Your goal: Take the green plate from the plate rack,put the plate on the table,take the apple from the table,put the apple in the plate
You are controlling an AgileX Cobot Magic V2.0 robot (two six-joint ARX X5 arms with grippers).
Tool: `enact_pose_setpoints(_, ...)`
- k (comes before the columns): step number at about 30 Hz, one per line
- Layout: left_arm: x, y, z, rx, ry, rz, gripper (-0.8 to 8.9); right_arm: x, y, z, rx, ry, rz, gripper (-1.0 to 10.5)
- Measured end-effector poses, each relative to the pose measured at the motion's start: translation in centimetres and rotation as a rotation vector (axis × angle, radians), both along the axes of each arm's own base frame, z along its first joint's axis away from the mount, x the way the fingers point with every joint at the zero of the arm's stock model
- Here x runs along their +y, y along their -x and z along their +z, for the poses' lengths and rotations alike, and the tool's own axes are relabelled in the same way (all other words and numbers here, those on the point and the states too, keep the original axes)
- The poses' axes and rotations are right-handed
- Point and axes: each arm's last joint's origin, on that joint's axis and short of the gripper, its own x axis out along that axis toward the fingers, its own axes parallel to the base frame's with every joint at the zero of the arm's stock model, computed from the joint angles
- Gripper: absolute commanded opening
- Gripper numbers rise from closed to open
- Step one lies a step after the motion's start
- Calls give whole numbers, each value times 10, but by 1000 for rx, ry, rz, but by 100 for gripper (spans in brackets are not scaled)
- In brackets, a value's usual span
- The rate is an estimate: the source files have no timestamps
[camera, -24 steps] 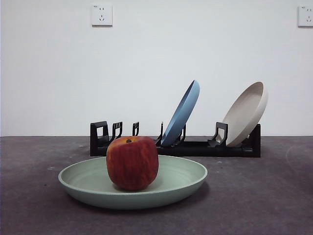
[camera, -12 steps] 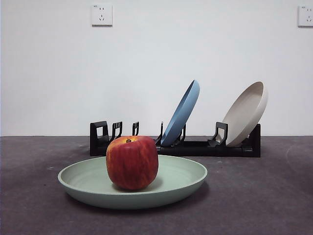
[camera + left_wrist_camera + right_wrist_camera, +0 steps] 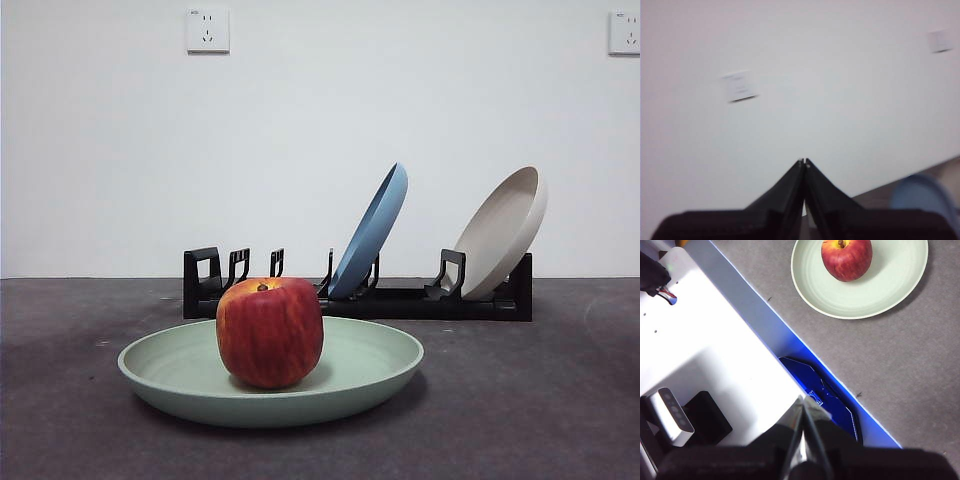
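The green plate [image 3: 375, 362] lies flat on the dark grey table [image 3: 540, 400], in front of the plate rack [image 3: 400, 300]. The red apple [image 3: 270, 332] stands upright in the plate, at its middle. The right wrist view shows the plate [image 3: 890, 282] and the apple [image 3: 846, 259] from above, far from my right gripper [image 3: 802, 405], which is shut and empty over the white ledge. My left gripper [image 3: 804, 162] is shut and empty, raised and facing the white wall.
A blue plate [image 3: 372, 232] and a beige plate [image 3: 503, 232] lean in the rack; the blue one shows blurred in the left wrist view [image 3: 922, 197]. A white ledge [image 3: 715, 365] with a blue edge borders the table near my right gripper. Wall sockets [image 3: 208, 30] sit high.
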Motion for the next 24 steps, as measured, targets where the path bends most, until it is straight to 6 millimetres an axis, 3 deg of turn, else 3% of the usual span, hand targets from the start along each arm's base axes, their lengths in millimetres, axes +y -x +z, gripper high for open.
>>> enact_pose_setpoints(7, 11, 5, -86, 90, 36, 148, -3, 0, 0, 0, 0, 0, 0, 1)
enact_pose_setpoints(13, 15, 5, -141, 160, 103, 183, -3, 0, 0, 0, 0, 0, 0, 1)
enact_pose_setpoints(18, 16, 0, -175, 234, 136, 192, -3, 0, 0, 0, 0, 0, 0, 1)
enact_pose_setpoints(24, 16, -1, -191, 301, 159, 196, -3, 0, 0, 0, 0, 0, 0, 1)
